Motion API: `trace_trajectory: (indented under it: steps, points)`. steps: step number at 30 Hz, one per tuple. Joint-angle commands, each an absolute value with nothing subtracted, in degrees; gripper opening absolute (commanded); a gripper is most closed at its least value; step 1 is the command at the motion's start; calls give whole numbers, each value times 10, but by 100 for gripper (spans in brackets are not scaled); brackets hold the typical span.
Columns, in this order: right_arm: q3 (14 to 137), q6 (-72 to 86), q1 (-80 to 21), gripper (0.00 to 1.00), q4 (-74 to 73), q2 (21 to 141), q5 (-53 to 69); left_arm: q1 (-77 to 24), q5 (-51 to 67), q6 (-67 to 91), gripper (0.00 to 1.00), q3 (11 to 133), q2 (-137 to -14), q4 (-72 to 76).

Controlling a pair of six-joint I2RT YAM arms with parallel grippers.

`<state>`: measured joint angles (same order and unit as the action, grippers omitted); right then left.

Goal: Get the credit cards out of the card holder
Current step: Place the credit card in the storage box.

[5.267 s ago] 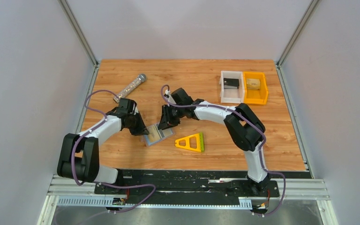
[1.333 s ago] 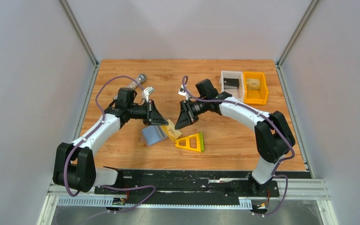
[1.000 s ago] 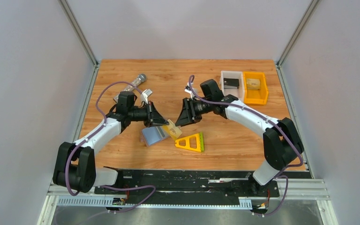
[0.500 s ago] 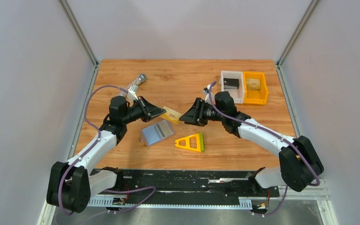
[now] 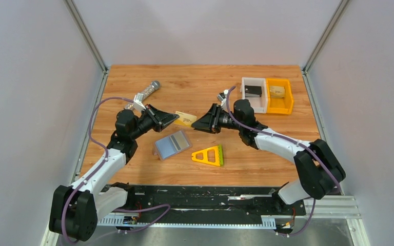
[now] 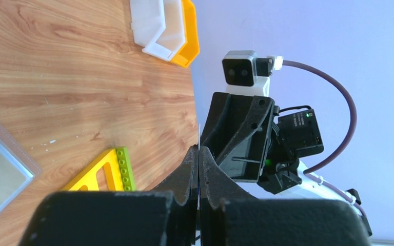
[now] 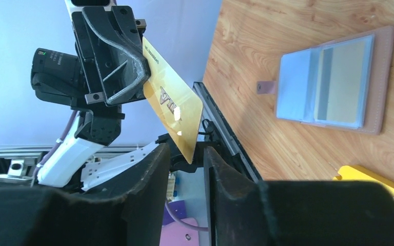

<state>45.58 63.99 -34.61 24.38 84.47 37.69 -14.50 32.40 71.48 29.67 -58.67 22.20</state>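
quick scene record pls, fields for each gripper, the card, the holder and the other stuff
left gripper: shut on card
card: gold, held in the air
right gripper: open, card's corner between its jaws
holder: open flat on table, a tan card seems to sit in one slot
triangle: beside holder, not touching
white bin, orange bin: far right corner

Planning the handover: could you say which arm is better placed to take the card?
Right: the right tool stands open at the card's free end; the left tool is shut on the other.
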Motion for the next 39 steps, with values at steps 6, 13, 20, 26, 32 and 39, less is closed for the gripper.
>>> trace_trajectory:
  steps: [6,13,20,26,32,39]
  points:
    - [455,683,-352,16,349,869,401,-146,313,731,0,288,-584,275]
    - [453,658,-350,0,342,855,390,-146,312,713,21,290,-578,249]
    - [474,590,-312,0,250,831,410,-146,306,651,70,321,-549,131]
    - [532,472,-233,0,103,811,472,-146,292,583,97,351,-522,34]
    - [600,354,-115,0,-63,802,511,-146,291,513,100,397,-515,-65]
    - [682,212,34,0,-251,840,492,-146,287,428,100,450,-520,-181]
